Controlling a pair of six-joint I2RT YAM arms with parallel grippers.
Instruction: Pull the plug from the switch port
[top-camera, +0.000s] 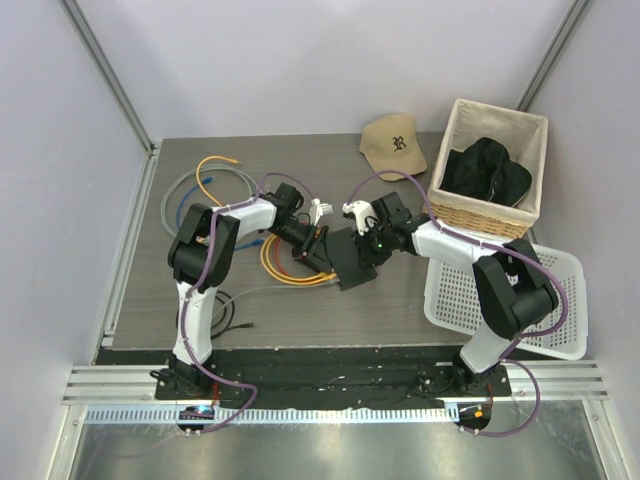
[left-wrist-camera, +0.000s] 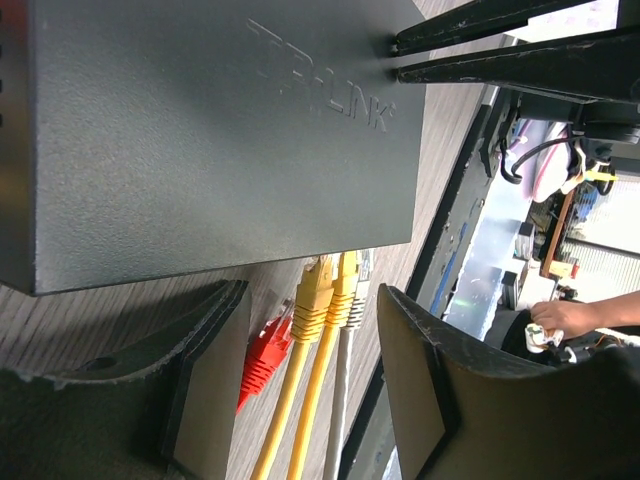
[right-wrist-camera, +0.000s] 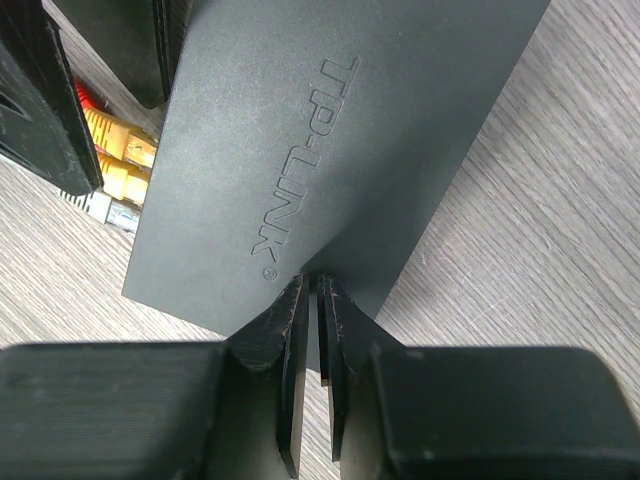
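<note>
Low in the left wrist view, the left gripper (left-wrist-camera: 305, 335) stands open astride two yellow plugs (left-wrist-camera: 325, 295), nearer them than its partner; they run down-frame from the switch (left-wrist-camera: 200, 130), whose top face the right gripper (right-wrist-camera: 318, 300) presses on.

You can't see the ports on the switch (left-wrist-camera: 200, 130) at all, its edge hides where the yellow plugs (left-wrist-camera: 325, 290) go in, and from the top they're too small.
</note>
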